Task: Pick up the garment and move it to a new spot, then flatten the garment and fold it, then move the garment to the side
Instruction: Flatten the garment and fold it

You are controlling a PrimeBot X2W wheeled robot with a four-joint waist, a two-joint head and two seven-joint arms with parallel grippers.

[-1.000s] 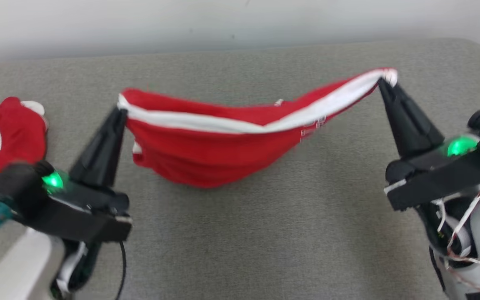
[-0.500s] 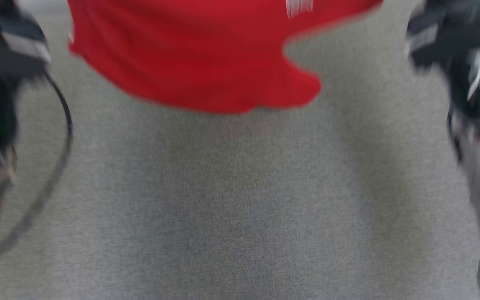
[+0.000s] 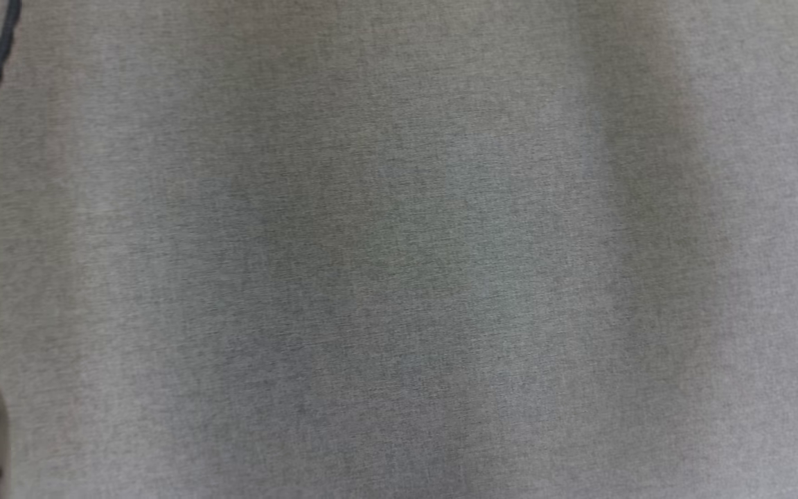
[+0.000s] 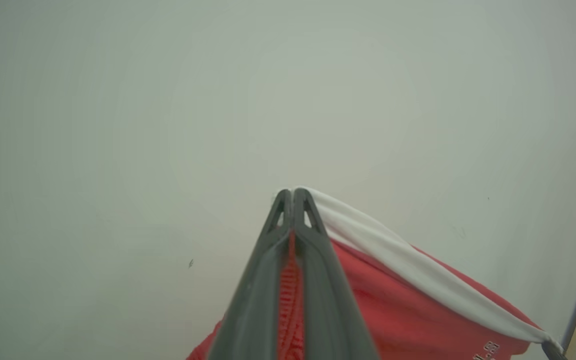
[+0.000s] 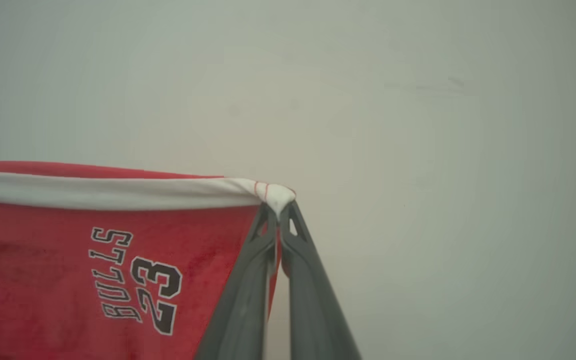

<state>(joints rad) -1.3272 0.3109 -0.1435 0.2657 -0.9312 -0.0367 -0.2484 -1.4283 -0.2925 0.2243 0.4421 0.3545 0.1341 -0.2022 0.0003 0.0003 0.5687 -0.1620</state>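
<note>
Garment (image 5: 43,250): red shorts, white waistband (image 5: 118,192), black number print. It hangs in the air before a pale wall, strung by the waistband between both grippers.

Left gripper (image 4: 293,192): fingers pressed together, pinching the left waistband corner. Right gripper (image 5: 278,210): likewise, pinching the right corner.

Judgement: light, soft, limp cloth that drapes freely. The waistband ends look the soundest hold, since the thicker band spreads the shorts for laying on the grey surface (image 3: 399,249).

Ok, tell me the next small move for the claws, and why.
Probably lower both together: the left claw and right claw are each shut on the white band of the red garment, stretched between them aloft, and it must go flat on the gray surface.
</note>
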